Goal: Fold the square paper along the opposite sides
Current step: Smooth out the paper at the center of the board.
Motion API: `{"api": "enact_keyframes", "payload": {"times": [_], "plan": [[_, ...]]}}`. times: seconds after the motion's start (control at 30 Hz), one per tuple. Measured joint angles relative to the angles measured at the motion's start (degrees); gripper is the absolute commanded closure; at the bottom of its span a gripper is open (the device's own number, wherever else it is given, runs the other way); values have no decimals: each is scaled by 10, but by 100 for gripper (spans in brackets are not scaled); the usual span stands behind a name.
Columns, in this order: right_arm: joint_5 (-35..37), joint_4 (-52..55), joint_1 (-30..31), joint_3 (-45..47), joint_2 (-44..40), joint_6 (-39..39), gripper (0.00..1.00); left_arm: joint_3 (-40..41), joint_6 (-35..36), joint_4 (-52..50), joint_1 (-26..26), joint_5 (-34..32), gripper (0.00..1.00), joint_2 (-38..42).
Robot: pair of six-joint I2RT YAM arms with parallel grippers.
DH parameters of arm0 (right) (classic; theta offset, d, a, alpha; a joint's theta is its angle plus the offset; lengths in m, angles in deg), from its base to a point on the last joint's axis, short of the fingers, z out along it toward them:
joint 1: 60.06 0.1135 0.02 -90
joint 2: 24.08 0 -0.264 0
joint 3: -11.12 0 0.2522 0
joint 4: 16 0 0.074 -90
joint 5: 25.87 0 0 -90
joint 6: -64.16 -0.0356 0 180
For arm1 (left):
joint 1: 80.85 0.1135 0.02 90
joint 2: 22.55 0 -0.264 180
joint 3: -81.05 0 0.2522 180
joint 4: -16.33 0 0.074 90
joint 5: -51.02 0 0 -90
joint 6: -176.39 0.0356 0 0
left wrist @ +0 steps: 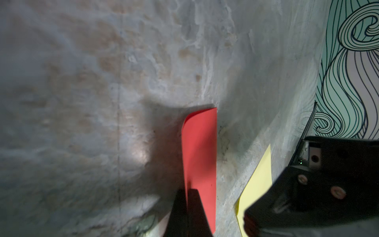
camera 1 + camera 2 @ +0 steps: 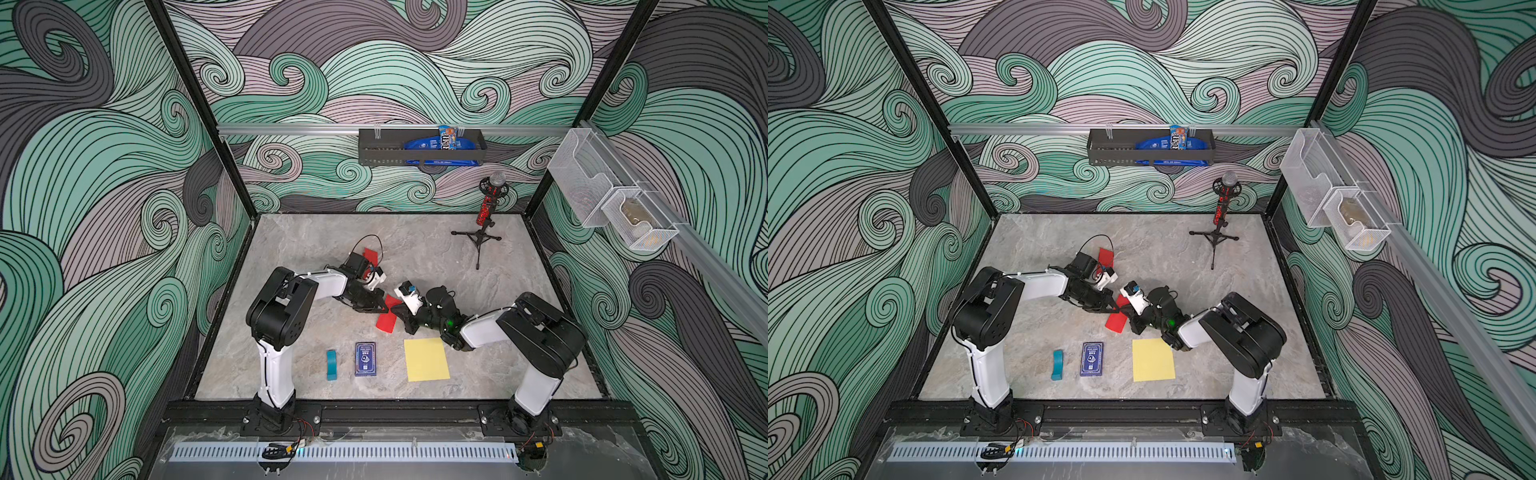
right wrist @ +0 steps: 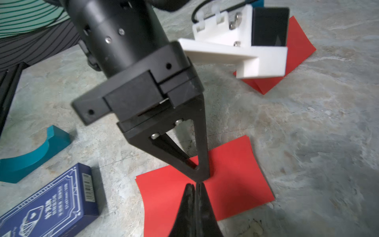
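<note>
A white strip with slots (image 2: 340, 452) is lying nearest, just before the front edge of the grey stone-look table (image 2: 415, 245). Along that edge a teal curved block (image 2: 331, 365), a dark blue card box (image 2: 365, 359) and a flat yellow square paper (image 2: 427, 360) are sitting side by side.

Near the middle of the table, the red square paper (image 3: 235, 168) is lying doubled over, I think, because two layers are showing at one edge. The left gripper (image 3: 200, 178) is pinching tight on it. The right gripper (image 3: 195, 186) is squeezed closed, with its tips raised near the same spot. I cannot tell if it is holding any paper.

So the fold looks made and the crease is getting pressed, I think. The yellow sheet is lying unfolded.

Farther back, a second folded red paper (image 2: 371, 255) is lying. A red and black microphone on a small stand (image 2: 486, 208) is standing near the far right corner. Wavy green and grey walls (image 2: 374, 62) are closing in the room, and a black basket (image 2: 382, 151) is hanging on the far one.
</note>
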Motion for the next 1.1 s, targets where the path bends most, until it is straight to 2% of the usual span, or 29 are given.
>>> {"api": "enact_keyframes", "payload": {"times": [0.17,0.37,0.5,0.77,1.03,1.1], "plan": [[19,28,1,-21,39,23,100,0,0,0,0,0,100,0],[34,34,7,-22,45,38,100,0,-1,0,0,1,81,2],[39,34,10,-22,44,42,100,0,-5,0,0,4,79,5],[41,39,14,-10,32,42,100,0,-5,-1,0,2,82,5],[40,42,15,-6,26,42,100,2,-7,-2,0,-9,99,5],[40,47,15,-7,24,42,100,2,-7,-2,0,-9,100,5]]}}
